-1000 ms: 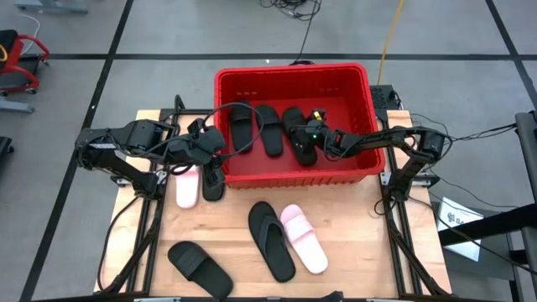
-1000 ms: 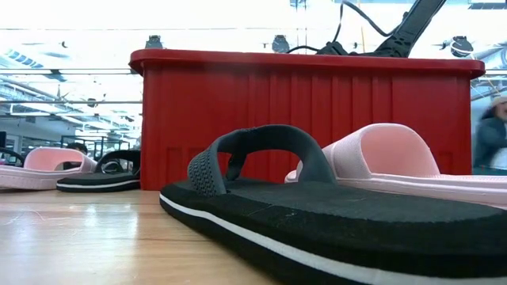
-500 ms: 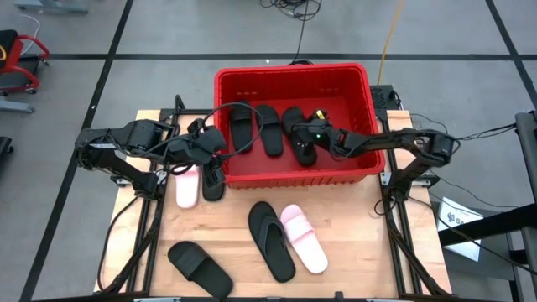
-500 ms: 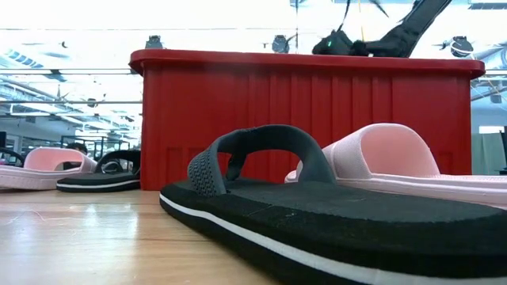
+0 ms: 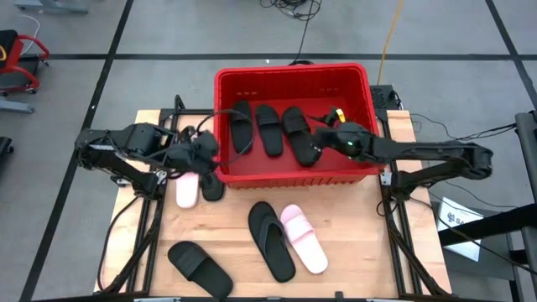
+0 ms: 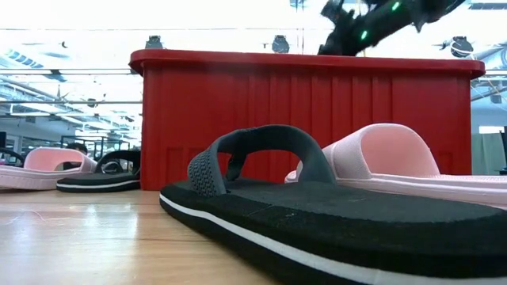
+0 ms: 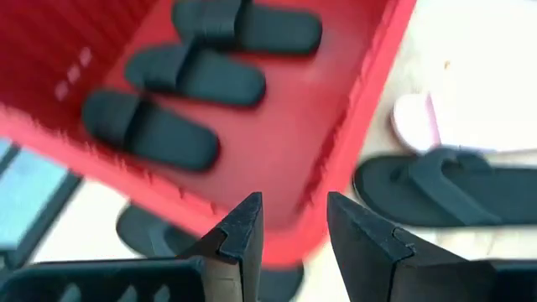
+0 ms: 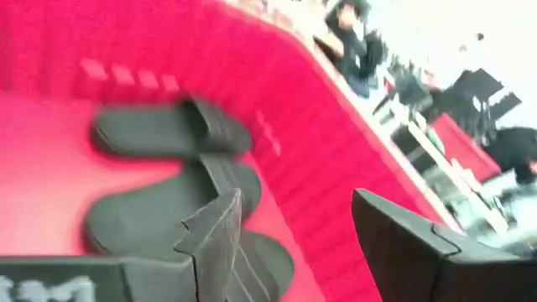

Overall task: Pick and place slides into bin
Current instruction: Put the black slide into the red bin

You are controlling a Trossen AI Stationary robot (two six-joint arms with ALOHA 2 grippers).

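Grippers: we are holding our right gripper [image 5: 339, 132] wide over the bin [image 5: 292, 77]; left gripper [image 5: 210, 157], narrowly parted, hovering at its nine o'clock rim; three black slides [image 5: 268, 128] lying inside.

No text, label, brand or number is legible on anything here.

bin [image 5: 294, 176]: on the far middle of the counter [image 5: 369, 243]
in the bin: three slides [image 5: 268, 128] side by side on its floor
left of the bin: two slides [image 5: 186, 189] on the counter, just beside its left near corner
near middle: a thong slide [image 5: 271, 240] with another slide [image 5: 303, 238] touching its right side
near left: one slide [image 5: 200, 268], well apart from the rest
left pincer [image 5: 210, 159]: at the bin's left near corner
right pincer [image 5: 336, 134]: over the bin's right half, fingers [image 8: 214, 231] spread
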